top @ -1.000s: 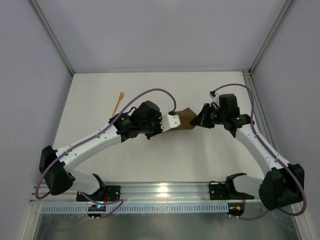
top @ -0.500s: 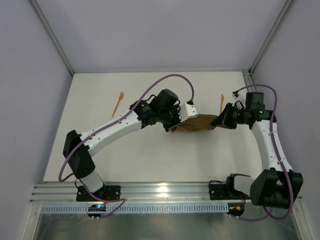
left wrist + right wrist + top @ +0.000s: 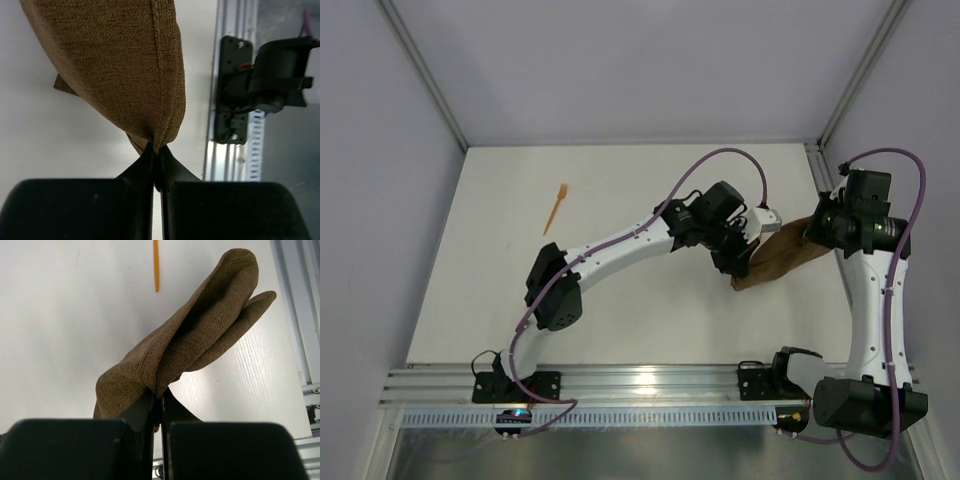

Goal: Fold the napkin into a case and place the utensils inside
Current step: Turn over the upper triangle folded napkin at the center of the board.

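Shows a dark brown napkin (image 3: 782, 257), folded into a loose layered band, raised at both ends above the white tabletop (image 3: 620, 300) on its right side, between two robot arms. Grips one end in the left tool (image 3: 156, 150), fingers pressed together on a stitched corner, with cloth bulging away from the pinch. Grips the other end in the right tool (image 3: 159, 392), fingers likewise closed to a thin line on the fabric edge, with two rounded folds rising beyond it. Seen from above, slants across: lower end toward the near middle at the left tool, upper end toward the right edge at the right tool. Gapes between its layers rather than lying flat. Shows one orange utensil (image 3: 556, 206) lying alone on the far left of the tabletop, well apart from the cloth. In the right wrist view, shows a second orange utensil (image 3: 155, 265), thin and straight, flat on the tabletop beyond the napkin and not touching it.
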### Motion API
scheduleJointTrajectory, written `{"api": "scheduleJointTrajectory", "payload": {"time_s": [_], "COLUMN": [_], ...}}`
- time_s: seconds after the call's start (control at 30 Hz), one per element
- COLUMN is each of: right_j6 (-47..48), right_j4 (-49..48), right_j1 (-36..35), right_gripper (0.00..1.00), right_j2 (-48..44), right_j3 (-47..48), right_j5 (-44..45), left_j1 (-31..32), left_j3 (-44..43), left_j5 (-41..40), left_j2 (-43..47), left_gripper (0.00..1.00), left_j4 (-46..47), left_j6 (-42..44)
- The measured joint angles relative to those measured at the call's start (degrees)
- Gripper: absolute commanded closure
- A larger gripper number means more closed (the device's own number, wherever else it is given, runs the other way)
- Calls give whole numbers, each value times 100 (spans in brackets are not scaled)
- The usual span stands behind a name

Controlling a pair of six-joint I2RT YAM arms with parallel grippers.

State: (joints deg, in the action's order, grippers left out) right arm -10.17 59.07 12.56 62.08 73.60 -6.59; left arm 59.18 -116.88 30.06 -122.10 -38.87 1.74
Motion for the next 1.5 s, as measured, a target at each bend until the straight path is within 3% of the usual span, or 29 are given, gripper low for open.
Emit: {"api": "scheduleJointTrajectory", "payload": {"time_s": [0.2,0.37,0.73,0.9,1.03,1.23,1.27,1.5], "right_j6": [33,-162,-925,-1285,-1585,-1982,-2037,-2238], "right_j4": [55,-151,-879,-1093,-1266,-1690,-1784,-2321], "right_j1": [-48,-861,-2623,-3254,-3569,-3840,-3869,-4057], "right_gripper": [97,97,97,97,85,70,61,27], "right_j2": [575,1615,4754,5989,6647,6937,6959,7044], "right_j3": [120,175,1878,3010,3654,3869,3893,4103], "right_j5": [393,905,984,852,710,398,332,-164], "left_j1": [-9,-260,-1952,-2581,-2745,-3097,-3178,-3685], "left_j3": [-151,168,3185,3921,4232,4597,4669,5217], "left_j5": [789,1443,1792,1768,1613,1443,1425,1412], "left_j2": [-461,-894,-844,-468,-103,144,168,520], "left_gripper": [100,100,100,99,98,98,98,99], "left_j4": [586,1578,3740,3930,3917,3722,3703,3685], "left_j6": [-1187,-2448,-3877,-4030,-3980,-3786,-3764,-3751]}}
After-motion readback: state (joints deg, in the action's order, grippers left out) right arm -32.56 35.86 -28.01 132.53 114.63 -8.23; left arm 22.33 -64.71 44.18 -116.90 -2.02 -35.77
